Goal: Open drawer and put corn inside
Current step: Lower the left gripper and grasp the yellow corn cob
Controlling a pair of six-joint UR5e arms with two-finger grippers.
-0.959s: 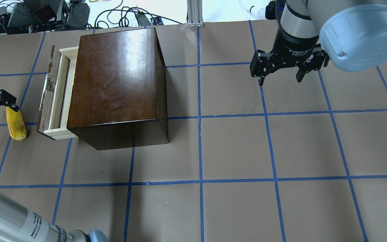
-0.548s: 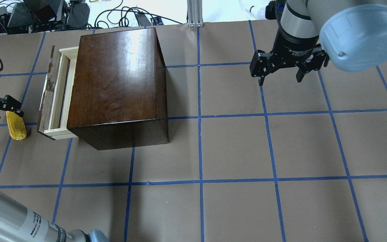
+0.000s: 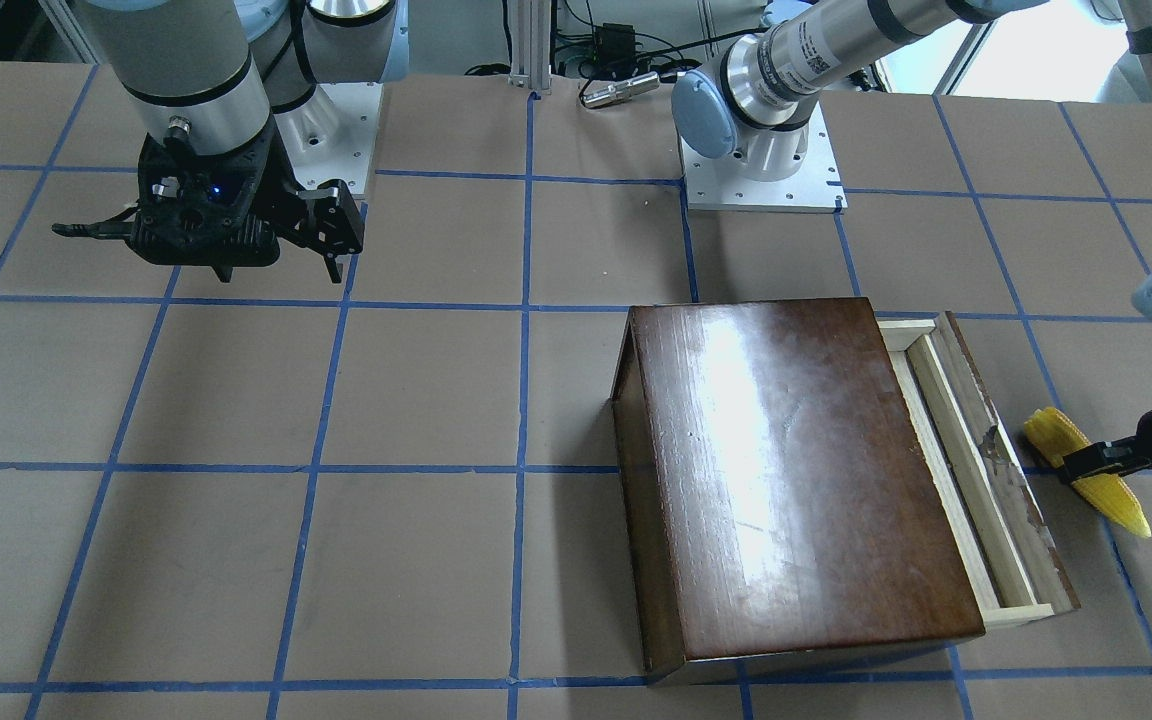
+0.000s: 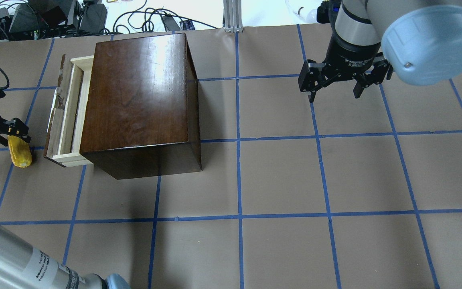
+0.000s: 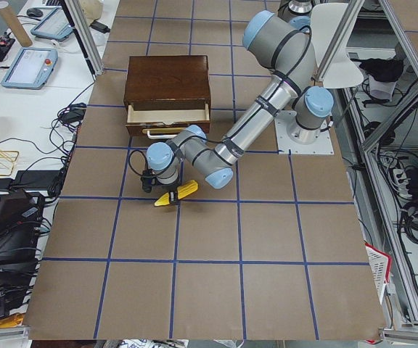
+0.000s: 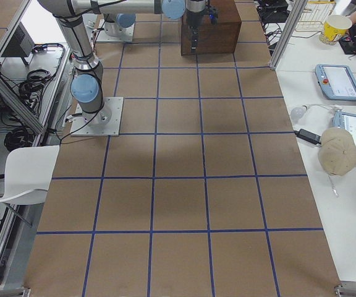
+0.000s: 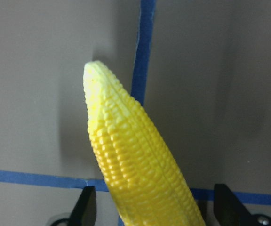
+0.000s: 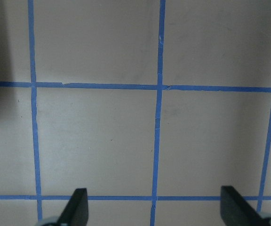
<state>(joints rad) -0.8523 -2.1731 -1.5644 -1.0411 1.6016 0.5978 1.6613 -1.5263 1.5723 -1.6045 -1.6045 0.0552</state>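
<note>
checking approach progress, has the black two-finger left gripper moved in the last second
Yes. In the overhead view the left gripper has moved down toward the table, covering more of the bright yellow corn cob, which has not moved.

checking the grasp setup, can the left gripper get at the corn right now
Likely yes: the left gripper is open, straddling the corn beside the drawer, with nothing between gripper and corn.

Bright, even overhead lighting. White glare streak on glossy box (image 4: 150, 72) top. Faint soft shadows on worktop (image 4: 279, 180). Left wrist view: corn (image 7: 135, 160) slightly soft.
</note>
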